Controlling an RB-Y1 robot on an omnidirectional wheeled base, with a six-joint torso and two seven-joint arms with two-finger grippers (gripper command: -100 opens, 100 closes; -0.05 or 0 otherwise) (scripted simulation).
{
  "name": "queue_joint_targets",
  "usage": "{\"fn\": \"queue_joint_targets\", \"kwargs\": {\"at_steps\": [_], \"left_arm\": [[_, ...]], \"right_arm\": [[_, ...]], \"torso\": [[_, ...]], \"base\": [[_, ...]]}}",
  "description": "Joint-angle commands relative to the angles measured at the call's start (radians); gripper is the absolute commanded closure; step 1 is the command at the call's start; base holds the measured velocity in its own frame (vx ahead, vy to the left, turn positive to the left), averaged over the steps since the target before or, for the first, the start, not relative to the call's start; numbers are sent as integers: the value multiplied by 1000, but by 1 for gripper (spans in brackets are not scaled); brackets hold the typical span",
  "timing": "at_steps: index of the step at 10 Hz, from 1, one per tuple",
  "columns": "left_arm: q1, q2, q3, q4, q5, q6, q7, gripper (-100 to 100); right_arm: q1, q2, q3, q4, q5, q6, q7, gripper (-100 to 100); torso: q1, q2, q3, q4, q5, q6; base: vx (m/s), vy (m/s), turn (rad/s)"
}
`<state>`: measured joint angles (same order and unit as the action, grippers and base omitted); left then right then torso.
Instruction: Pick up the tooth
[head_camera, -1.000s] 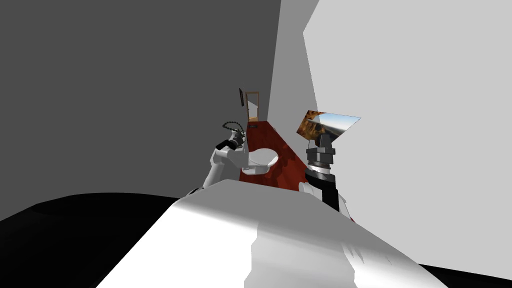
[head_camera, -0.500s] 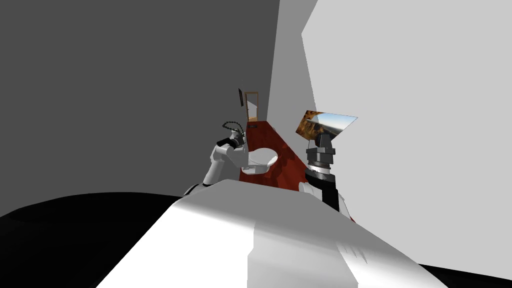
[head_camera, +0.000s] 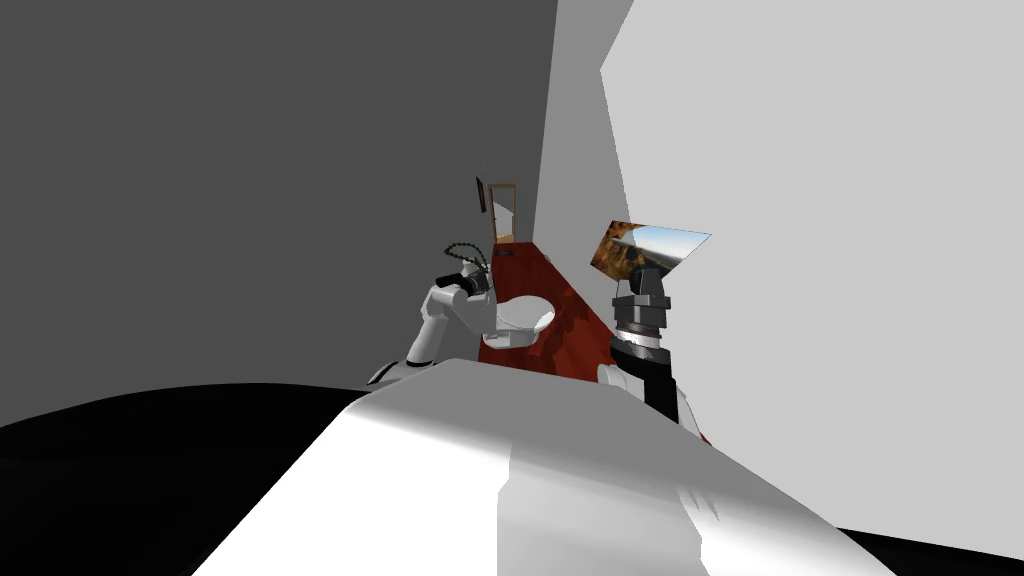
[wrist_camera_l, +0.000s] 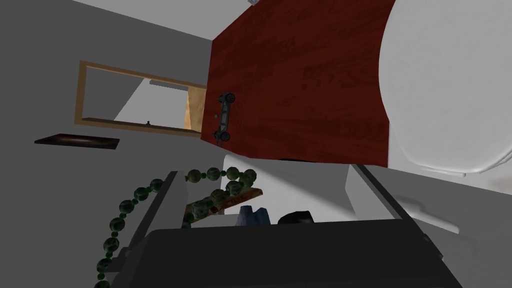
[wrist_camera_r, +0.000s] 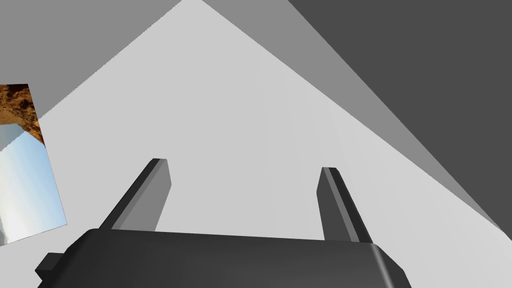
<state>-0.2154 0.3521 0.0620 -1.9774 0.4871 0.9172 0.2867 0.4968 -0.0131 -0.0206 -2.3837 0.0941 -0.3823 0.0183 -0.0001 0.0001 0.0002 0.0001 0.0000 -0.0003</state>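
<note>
Above red-brown floor (wrist_camera_l: 300, 75): L gripper (wrist_camera_l: 264, 170), fingers spread wide, not pinching. Btwn those fingers, low near the dark base & just beside one finger: the tooth (wrist_camera_l: 227, 199), a tan-brown sliver strung on a loop of dark green beads (wrist_camera_l: 120, 220). Beads draped over & outside that same finger. Past the other finger: white round bowl (wrist_camera_l: 440, 85). R gripper (wrist_camera_r: 245, 167) up by lt grey wall (wrist_camera_r: 275, 100), fingers likewise spread.
</note>
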Motion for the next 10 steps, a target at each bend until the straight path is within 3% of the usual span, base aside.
{"fn": "queue_joint_targets", "kwargs": {"at_steps": [1,2,3,5,8,10], "left_arm": [[-13,9,0,6,8,50,18,-100],[-13,9,0,6,8,68,18,-100],[-37,29,-2,24,22,103,49,-100],[-37,29,-2,24,22,141,49,-100],[-80,71,-7,58,44,237,114,-100],[-80,71,-7,58,44,278,114,-100]], "right_arm": [[0,0,0,0,0,0,0,0],[0,0,0,0,0,0,0,0],[0,0,0,0,0,0,0,0],[0,0,0,0,0,0,0,0],[0,0,0,0,0,0,0,0],[0,0,0,0,0,0,0,0]], "torso": [[0,0,0,0,0,0],[0,0,0,0,0,0],[0,0,0,0,0,0],[0,0,0,0,0,0],[0,-1,0,0,0,0],[0,-1,-1,0,0,0]], "base": [[-8,-2,-21],[0,0,0],[-4,-3,-31],[-1,-1,-9],[5,-4,-26],[8,-2,-4]]}}
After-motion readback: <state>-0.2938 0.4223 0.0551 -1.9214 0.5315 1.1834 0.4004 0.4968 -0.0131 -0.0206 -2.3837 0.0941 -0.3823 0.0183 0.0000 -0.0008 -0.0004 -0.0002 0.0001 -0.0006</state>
